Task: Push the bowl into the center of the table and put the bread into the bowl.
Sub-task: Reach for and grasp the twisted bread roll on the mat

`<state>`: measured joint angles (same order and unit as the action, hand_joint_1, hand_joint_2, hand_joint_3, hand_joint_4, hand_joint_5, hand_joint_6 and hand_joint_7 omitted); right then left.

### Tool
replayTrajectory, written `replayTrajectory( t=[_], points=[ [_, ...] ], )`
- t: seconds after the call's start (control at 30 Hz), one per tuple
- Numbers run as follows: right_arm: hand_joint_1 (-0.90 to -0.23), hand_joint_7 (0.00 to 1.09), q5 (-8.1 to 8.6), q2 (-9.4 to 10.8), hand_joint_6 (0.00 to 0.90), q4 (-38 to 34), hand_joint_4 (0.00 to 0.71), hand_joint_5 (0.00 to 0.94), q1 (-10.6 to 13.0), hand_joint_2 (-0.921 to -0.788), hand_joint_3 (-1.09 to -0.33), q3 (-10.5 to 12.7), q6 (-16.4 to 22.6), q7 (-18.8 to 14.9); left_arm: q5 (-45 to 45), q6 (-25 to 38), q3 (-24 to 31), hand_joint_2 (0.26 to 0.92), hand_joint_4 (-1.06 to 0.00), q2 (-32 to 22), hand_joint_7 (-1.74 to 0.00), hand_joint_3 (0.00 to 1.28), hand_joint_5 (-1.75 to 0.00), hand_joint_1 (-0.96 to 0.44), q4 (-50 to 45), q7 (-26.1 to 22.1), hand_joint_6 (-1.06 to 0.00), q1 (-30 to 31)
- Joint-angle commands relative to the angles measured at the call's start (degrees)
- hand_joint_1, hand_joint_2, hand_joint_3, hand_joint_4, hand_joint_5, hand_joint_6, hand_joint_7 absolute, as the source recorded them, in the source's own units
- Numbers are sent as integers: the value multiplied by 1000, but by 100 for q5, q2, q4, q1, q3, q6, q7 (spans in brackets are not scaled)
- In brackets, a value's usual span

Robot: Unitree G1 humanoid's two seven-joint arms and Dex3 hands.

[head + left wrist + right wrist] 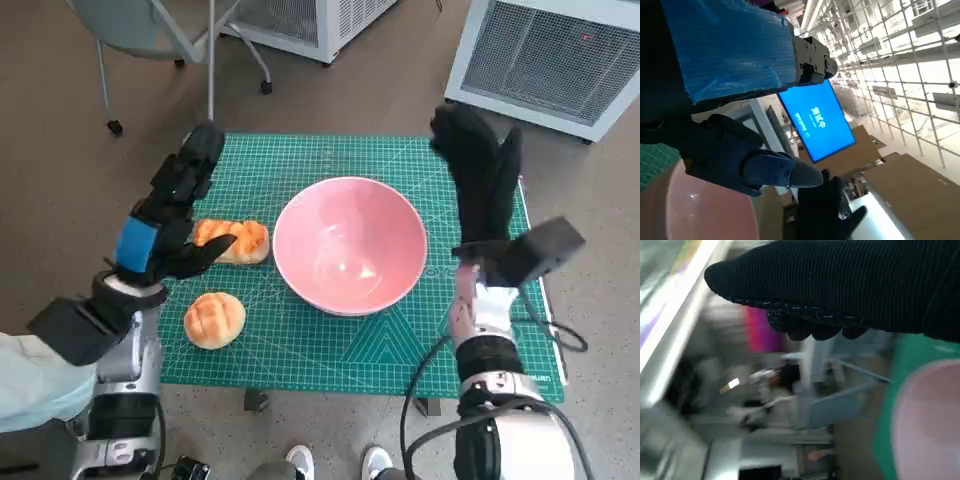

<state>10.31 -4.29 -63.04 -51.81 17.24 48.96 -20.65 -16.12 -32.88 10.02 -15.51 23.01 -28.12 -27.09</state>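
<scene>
A pink bowl (350, 245) stands empty near the middle of the green cutting mat (300, 350). Its rim also shows in the left wrist view (695, 210) and the right wrist view (930, 425). Two breads lie left of it: a long twisted one (238, 240) and a round bun (214, 319) nearer me. My left hand (170, 215) hovers above the mat's left edge, fingers spread, thumb over the long bread, holding nothing. My right hand (482, 175) is raised to the right of the bowl, fingers straight and apart, empty.
A chair on castors (160, 40) stands beyond the table's far left corner. White grilled units (560, 60) sit on the floor at the far right and far middle. Shoes (335, 462) show by the near edge. A person (775, 390) appears blurred in the right wrist view.
</scene>
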Motion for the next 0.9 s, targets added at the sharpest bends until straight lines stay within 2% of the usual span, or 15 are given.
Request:
replayTrajectory(
  t=[0.03,0.2,0.33,0.63,0.9],
  points=[
    [-705,389,10,-79,94,595,143,9,418,-921,-801,-257,185,-374,-86,-160,-23,921,-78,121,-5,188,0,-681,186,-98,-216,-262],
    [-737,518,47,-173,42,1437,146,3,749,-921,-790,-484,87,-543,-48,-313,-65,921,-80,225,-5,185,-1,-684,364,-152,-217,-448],
    [-748,562,41,-246,21,2072,146,1,994,-921,-789,-625,-108,-527,-44,-390,-98,921,-81,269,-4,185,-1,-684,534,-243,-217,-607],
    [-781,590,-23,-280,2,3372,145,0,1525,-921,-782,-863,-686,-291,70,-455,-204,921,-82,255,-1,193,-2,-688,667,-379,-212,-892],
    [-784,550,-159,-284,-1,3856,141,0,1699,-921,-780,-1039,-880,-112,177,-447,-269,921,-82,209,-2,204,-1,-695,634,-319,-214,-1033]
  ],
)
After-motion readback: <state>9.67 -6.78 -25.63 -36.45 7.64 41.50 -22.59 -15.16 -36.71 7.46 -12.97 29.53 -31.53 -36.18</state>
